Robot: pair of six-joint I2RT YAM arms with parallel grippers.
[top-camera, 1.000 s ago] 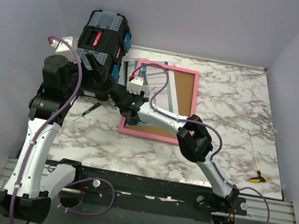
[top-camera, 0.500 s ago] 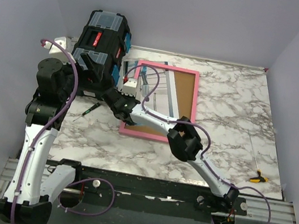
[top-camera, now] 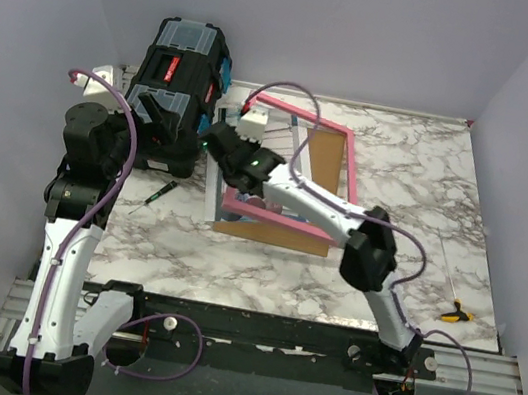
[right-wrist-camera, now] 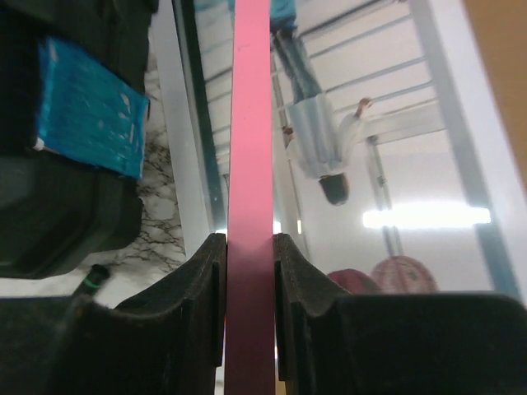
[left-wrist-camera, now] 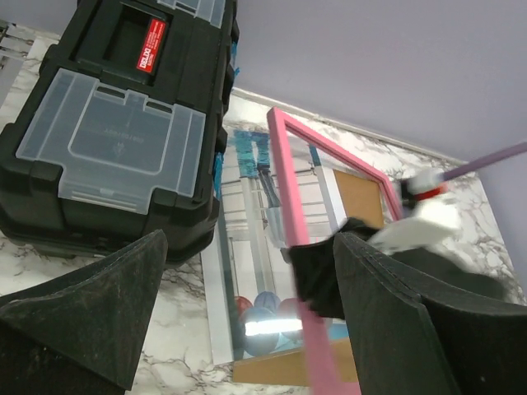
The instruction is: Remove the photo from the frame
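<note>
Pinching the left rail of the pink frame (right-wrist-camera: pixel 249 99), the right gripper (right-wrist-camera: pixel 249 247) has its jaws narrow, clamped on that strip. That side is tilted up off the table (top-camera: pixel 418 183), probably to peel the frame away from its contents. The photo (left-wrist-camera: pixel 251 247) lies flat underneath on a brown backing board (top-camera: pixel 268 236), just beside the black toolbox (left-wrist-camera: pixel 123 140). The left gripper (left-wrist-camera: pixel 249 271) is raised to the left of the photo, jaws wide and holding nothing, likely waiting to pin or grab the print.

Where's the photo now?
Top view, left of centre: the photo lies beside the black toolbox, under the pink frame held by the right gripper.
</note>
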